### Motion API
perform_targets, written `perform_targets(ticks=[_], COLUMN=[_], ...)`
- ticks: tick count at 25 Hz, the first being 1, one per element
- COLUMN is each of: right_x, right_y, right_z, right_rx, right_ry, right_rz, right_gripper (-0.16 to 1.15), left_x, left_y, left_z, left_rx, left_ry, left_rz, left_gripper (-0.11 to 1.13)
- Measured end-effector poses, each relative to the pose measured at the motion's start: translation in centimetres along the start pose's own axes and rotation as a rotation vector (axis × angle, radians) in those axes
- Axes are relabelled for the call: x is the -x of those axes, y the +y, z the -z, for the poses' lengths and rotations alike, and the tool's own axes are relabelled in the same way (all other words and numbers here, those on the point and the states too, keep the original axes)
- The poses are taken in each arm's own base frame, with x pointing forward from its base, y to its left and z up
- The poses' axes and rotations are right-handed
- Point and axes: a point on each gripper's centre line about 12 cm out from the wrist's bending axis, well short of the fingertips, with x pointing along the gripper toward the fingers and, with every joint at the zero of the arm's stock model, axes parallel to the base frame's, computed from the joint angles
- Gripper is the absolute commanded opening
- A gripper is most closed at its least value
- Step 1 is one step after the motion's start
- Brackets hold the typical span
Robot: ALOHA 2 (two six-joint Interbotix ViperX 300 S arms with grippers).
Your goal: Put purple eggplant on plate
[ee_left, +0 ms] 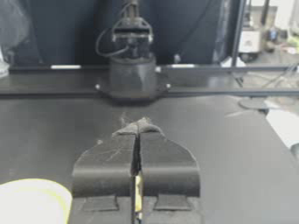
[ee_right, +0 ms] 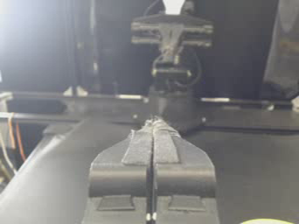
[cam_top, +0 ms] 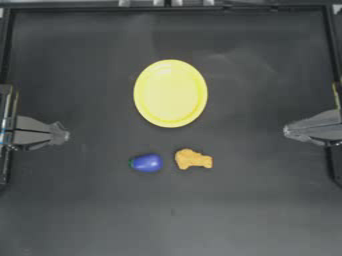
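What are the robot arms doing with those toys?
Nothing yet. The left gripper and the right gripper wait shut at the table's sides, holding nothing. The purple eggplant lies on the table beside an orange-yellow lumpy piece. The yellow plate sits empty nearby, so the eggplant hasn't been moved onto it.

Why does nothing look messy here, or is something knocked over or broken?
Nothing stands out. The yellow plate lies flat and bare, the purple eggplant and the lumpy orange piece lie apart on the table below it, and the left gripper and right gripper wait shut at the sides.
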Motion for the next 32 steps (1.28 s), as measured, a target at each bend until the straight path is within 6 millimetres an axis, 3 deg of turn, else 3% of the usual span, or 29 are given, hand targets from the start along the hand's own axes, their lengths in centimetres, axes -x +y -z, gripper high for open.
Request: perform_targets(ticks=[2, 11, 14, 17, 19, 20, 21, 24, 32], right_x=[0.1, 0.1, 0.1, 0.2, 0.2, 0.2, 0.2, 0.2, 0.2], right_y=[0.0, 0.0, 0.0, 0.0, 0.0, 0.0, 0.0, 0.0, 0.0], right_z=[0.1, 0.1, 0.2, 0.6, 0.8, 0.9, 0.8, 0.9, 0.9], right_rx=[0.002, 0.011, 0.017, 0.018, 0.020, 0.017, 0.015, 0.014, 0.011], right_ry=[0.000, 0.000, 0.002, 0.012, 0.017, 0.020, 0.018, 0.020, 0.026], right_rz=[0.001, 0.000, 0.000, 0.000, -0.001, 0.001, 0.000, 0.000, 0.001], right_gripper=[0.06, 0.15, 0.39, 0.74, 0.97, 1.06, 1.07, 0.98, 0.98], left_x=[0.0, 0.0, 0.0, 0.0, 0.0, -0.1, -0.3, -1.1, -2.7], left_y=[0.0, 0.0, 0.0, 0.1, 0.1, 0.1, 0.1, 0.1, 1.8], left_z=[-0.1, -0.2, -0.1, -0.1, 0.2, 0.4, 0.6, 0.7, 0.9], left_rx=[-0.004, -0.009, -0.009, -0.008, -0.006, -0.006, -0.006, -0.006, 0.000], left_ry=[-0.008, -0.014, -0.009, -0.002, 0.021, 0.040, 0.063, 0.117, 0.331], left_rz=[0.002, 0.002, -0.001, -0.003, -0.003, -0.002, -0.002, -0.005, -0.077], left_gripper=[0.01, 0.15, 0.42, 0.87, 1.07, 1.09, 1.06, 0.99, 1.03])
